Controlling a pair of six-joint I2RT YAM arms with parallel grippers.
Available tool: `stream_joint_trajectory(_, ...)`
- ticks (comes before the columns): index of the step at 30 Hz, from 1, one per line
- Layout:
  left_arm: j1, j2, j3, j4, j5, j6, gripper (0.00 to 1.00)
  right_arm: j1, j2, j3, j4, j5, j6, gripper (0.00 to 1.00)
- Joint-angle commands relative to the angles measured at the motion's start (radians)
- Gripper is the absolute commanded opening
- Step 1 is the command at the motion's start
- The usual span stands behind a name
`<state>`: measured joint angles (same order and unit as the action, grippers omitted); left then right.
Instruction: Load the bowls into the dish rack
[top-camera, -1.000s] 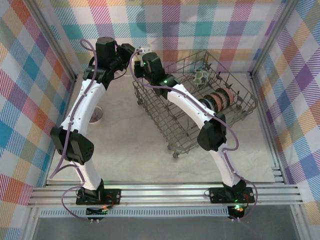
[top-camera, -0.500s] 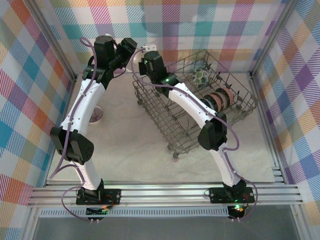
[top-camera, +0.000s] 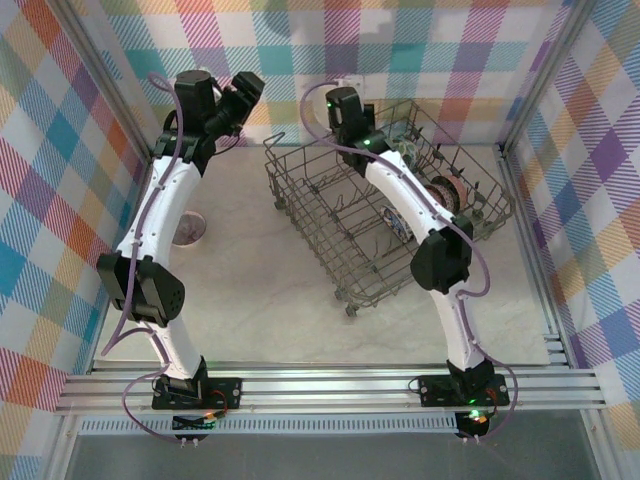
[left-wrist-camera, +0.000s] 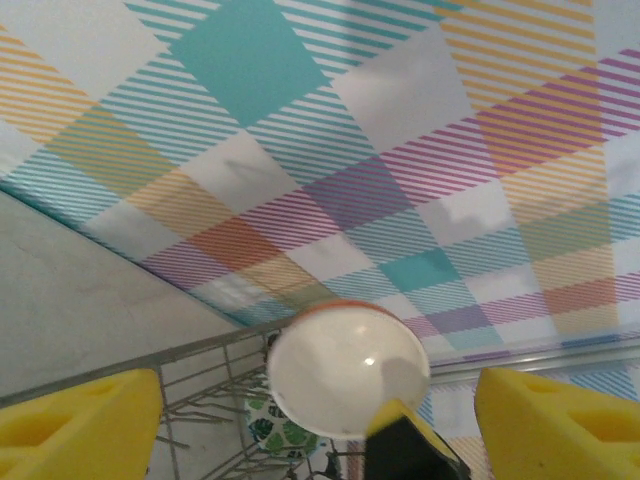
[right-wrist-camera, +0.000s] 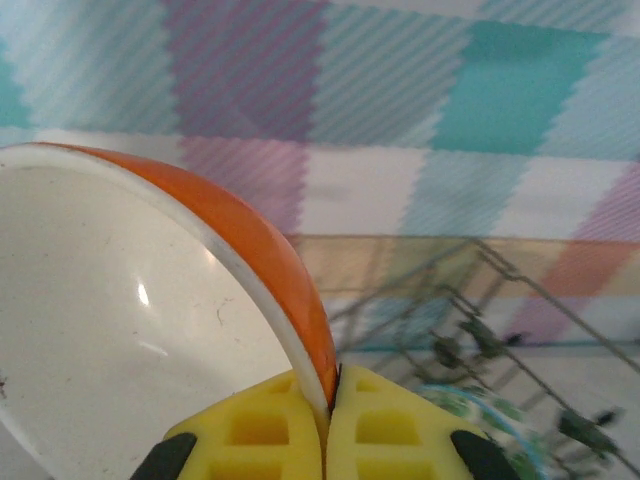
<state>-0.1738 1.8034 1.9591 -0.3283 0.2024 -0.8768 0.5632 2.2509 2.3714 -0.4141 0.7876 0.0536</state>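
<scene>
My right gripper has its yellow fingertips pressed together on the rim of a small round bowl, orange outside and glossy white inside. In the right wrist view the bowl fills the lower left, tilted on its edge. In the left wrist view the same bowl sits at the lower centre, its white hollow facing the camera, in front of the checked wall.

My left gripper is spread wide and holds nothing, its yellow fingers in the two bottom corners of that view. In the top view it sits at the upper left, well apart from my right gripper at the upper centre.

The large grey wire dish rack stands right of centre on the pale desk. A row of dark patterned bowls stands on edge towards its right side. A green-patterned bowl sits inside it, at the lower right of the right wrist view. Another small pale bowl rests on the desk at the left, beside my left arm.
</scene>
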Motion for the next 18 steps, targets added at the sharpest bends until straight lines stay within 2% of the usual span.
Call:
stream_joint_trajectory(1,0.028,-0.008,-0.048,0.029,0.035,0.051,0.81,-0.031,-0.105,-0.046,-0.014,0.123,-0.027,0.0)
stream_joint_trajectory(7,0.038,0.052,-0.062,-0.039,0.119,0.117,0.82,-0.061,-0.084,-0.072,-0.064,0.241,-0.09,0.0)
stream_joint_trajectory(18,0.055,0.086,-0.15,-0.067,0.196,0.209,0.82,-0.073,-0.024,-0.076,-0.221,0.323,-0.053,0.0)
